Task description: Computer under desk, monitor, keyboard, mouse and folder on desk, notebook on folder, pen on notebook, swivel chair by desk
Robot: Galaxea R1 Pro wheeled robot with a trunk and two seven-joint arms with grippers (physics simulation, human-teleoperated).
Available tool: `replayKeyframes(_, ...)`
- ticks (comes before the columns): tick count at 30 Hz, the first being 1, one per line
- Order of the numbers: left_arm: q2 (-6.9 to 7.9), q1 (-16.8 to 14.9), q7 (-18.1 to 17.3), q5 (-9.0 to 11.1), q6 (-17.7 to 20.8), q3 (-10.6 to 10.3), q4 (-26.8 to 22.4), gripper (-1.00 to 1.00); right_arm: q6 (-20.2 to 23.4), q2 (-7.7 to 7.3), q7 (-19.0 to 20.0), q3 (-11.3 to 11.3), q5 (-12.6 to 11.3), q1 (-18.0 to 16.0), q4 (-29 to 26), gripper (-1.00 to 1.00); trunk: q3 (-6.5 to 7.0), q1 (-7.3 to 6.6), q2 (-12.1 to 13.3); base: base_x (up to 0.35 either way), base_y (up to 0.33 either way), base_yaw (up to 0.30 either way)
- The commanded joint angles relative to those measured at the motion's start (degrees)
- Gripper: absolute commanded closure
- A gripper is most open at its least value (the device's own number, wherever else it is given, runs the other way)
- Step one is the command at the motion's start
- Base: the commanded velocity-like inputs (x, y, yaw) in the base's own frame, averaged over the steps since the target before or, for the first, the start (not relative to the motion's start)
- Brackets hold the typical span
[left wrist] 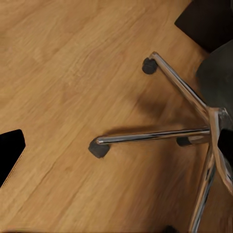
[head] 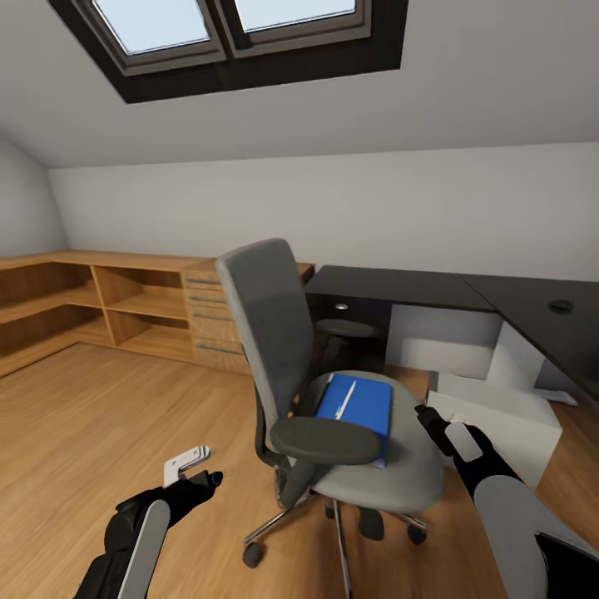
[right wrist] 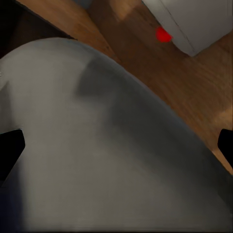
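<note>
The grey swivel chair (head: 264, 320) stands mid-floor, turned away from the black desk (head: 399, 287). On its seat lies the blue folder (head: 363, 410) with a white pen (head: 344, 400) on top. The light grey computer (head: 507, 416) sits on the floor beside the desk; a red spot shows on the floor just beside the computer (right wrist: 194, 19) in the right wrist view. My left gripper (head: 193, 467) hangs open left of the chair, over its chrome base (left wrist: 160, 136). My right gripper (head: 430, 418) is open just above the right edge of the seat (right wrist: 97, 145). Monitor, keyboard, mouse and notebook are out of view.
Light-wood shelving (head: 75, 304) and a drawer unit (head: 212, 320) line the back left wall. The desk top turns a corner at the right, with a cable hole (head: 561, 306). Wood floor (head: 100, 433) stretches to the left of the chair. A skylight (head: 225, 25) sits in the sloped ceiling.
</note>
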Motion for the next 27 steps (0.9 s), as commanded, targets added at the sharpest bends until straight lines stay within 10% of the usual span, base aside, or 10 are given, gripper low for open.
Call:
replayKeyframes(1,-0.05,-0.1,0.5,0.6,0.2,0.1,0.0,-1.0,0.2,0.03,-0.2,-0.1,-1.2,0.0,-0.1,-1.0,-0.06,-0.01,0.0,0.0,0.0,0.27)
replayKeyframes(27,-0.14,-0.1,0.5,0.5,0.2,0.0,0.0,-1.0,0.2,0.03,-0.1,-0.1,-1.2,0.0,-0.1,-1.0,-0.06,-0.01,0.0,0.0,0.0,0.274)
